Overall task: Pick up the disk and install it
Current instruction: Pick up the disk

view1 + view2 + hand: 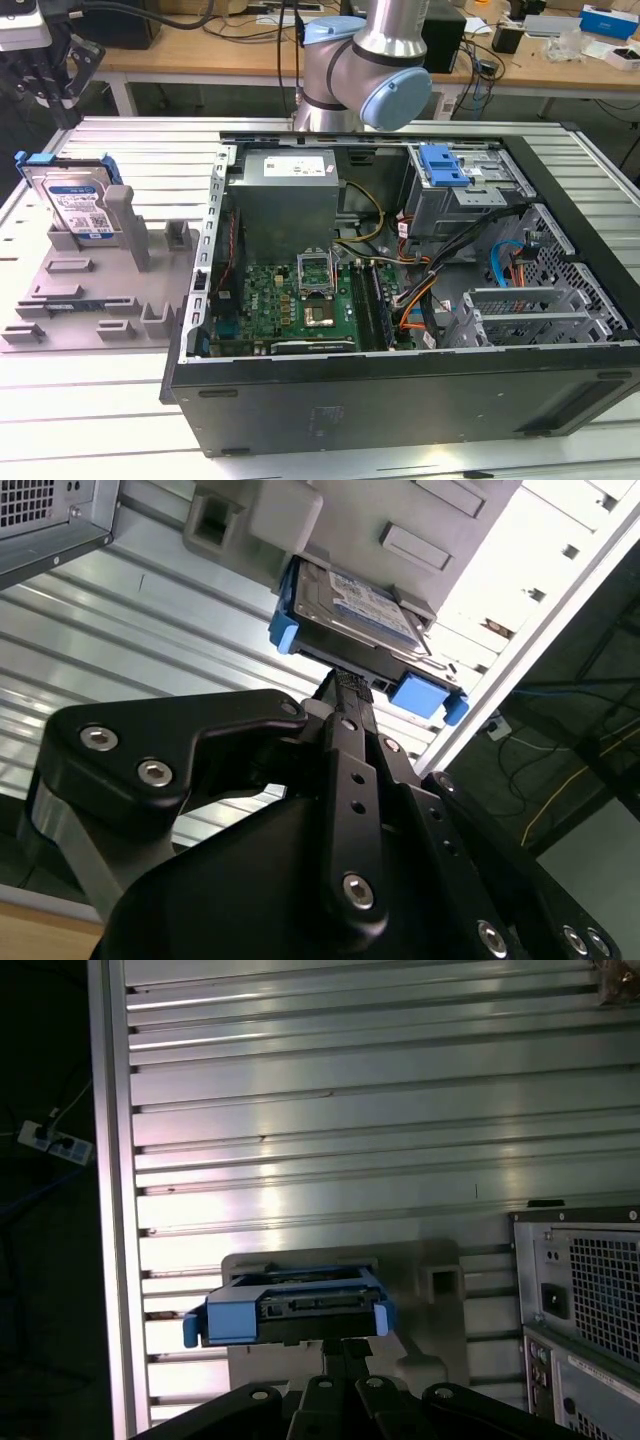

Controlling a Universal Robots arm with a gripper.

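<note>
The end effector (pixel 345 1348) has its fingers closed together and holds nothing. The disk (pixel 290 1308) stands just ahead of its tips, not touching, in a grey holder (pixel 70 300) on the desk (pixel 100 400).

The exterior view looks down from high, across the open computer case (pixel 400 400) and ribbed tabletop (pixel 100 400) toward the arm (pixel 370 70). Both wrist views sit close behind the gripper (pixel 345 685) and face the disk (pixel 290 1305) on its gray stand (pixel 90 290). The exterior view shares this near the tabletop's far corner, on the exterior view's left.
</note>
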